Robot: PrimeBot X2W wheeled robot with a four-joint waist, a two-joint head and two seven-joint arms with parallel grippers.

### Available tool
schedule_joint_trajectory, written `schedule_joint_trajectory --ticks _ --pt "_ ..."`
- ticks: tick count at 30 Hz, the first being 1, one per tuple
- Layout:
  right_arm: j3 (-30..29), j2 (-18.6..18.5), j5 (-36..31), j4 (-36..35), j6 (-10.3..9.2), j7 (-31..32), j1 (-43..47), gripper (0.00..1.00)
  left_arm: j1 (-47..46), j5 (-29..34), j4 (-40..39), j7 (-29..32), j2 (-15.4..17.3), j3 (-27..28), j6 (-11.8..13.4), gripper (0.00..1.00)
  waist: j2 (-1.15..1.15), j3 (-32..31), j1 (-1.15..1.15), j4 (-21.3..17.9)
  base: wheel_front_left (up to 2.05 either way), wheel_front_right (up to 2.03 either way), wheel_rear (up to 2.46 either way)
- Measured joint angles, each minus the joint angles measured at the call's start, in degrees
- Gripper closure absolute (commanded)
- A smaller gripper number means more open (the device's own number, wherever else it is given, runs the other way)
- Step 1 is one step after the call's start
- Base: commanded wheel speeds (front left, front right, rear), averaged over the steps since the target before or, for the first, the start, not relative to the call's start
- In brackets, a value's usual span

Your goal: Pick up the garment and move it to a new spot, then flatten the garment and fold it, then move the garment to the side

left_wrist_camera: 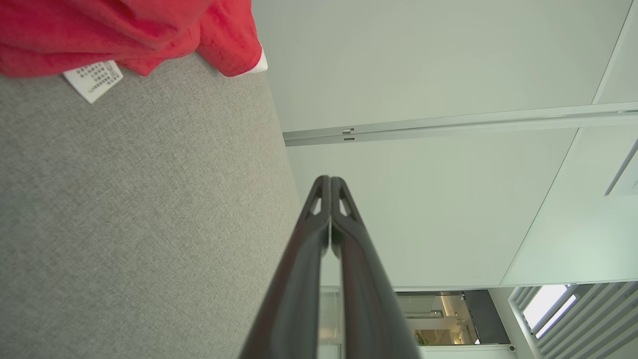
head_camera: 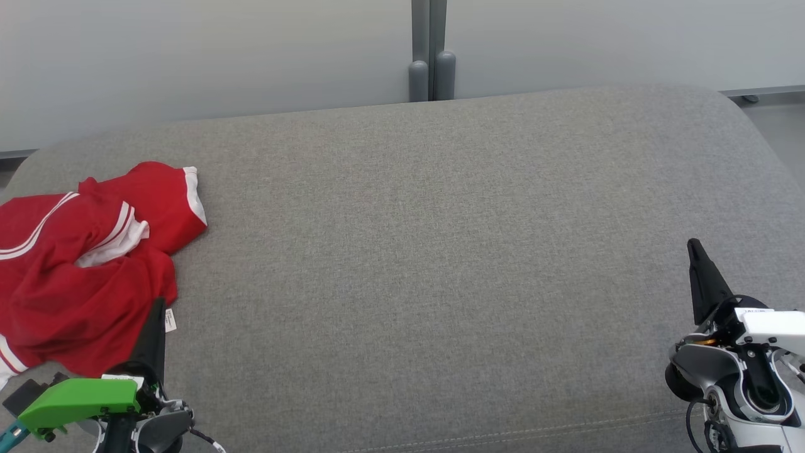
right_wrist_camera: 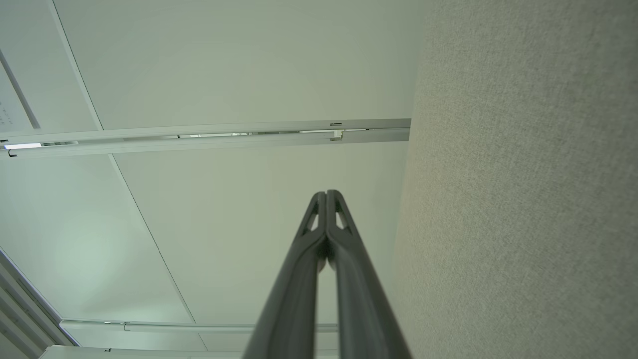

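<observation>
1. Garment (head_camera: 82,283): a red top with white stripes and white trim. It lies crumpled in a loose heap at the left end of the grey fabric cushion (head_camera: 440,251), running out past the head view's left edge.
2. One white-edged sleeve or hem sticks out toward the cushion's far side. The rest is bunched in folds, not spread flat.
3. A small white care label (head_camera: 170,319) pokes out at the garment's near right edge and lies on the grey fabric.
4. The left gripper (head_camera: 158,308) has its two dark fingers pressed together and holds nothing. In the head view its tip overlaps the garment's lower right edge, just beside the label.
5. The left wrist view shows the same left gripper (left_wrist_camera: 329,180) with tips meeting. The garment (left_wrist_camera: 124,30) and care label (left_wrist_camera: 93,80) sit off in the upper left corner, apart from the fingers.
6. A green cover (head_camera: 78,399) sits on the left wrist at the bottom left.
7. The right gripper (head_camera: 693,246) is closed and empty, over bare cushion at the lower right, well apart from the garment. A white housing (head_camera: 770,324) sits behind it.
8. In the right wrist view the right gripper (right_wrist_camera: 326,194) shows its tips touching, with the cushion (right_wrist_camera: 523,199) alongside.
9. Behind the cushion stands a pale wall (head_camera: 188,56) with a grey post (head_camera: 431,69).
</observation>
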Motion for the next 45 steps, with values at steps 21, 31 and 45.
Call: schedule_joint_trajectory --ticks 21,31,45 --pt "0.00 0.00 0.00 0.00 0.00 0.00 0.00 1.00 0.00 0.00 0.00 0.00 0.00 0.00 0.00 1.00 0.00 0.00 0.00 0.00 0.00 0.00 0.00" --pt "0.00 0.00 0.00 0.00 0.00 0.00 0.00 1.00 0.00 0.00 0.00 0.00 0.00 0.00 0.00 1.00 0.00 0.00 0.00 0.00 0.00 0.00 0.00" --pt "0.00 0.00 0.00 0.00 0.00 0.00 0.00 1.00 0.00 0.00 0.00 0.00 0.00 0.00 0.00 1.00 0.00 0.00 0.00 0.00 0.00 0.00 0.00"
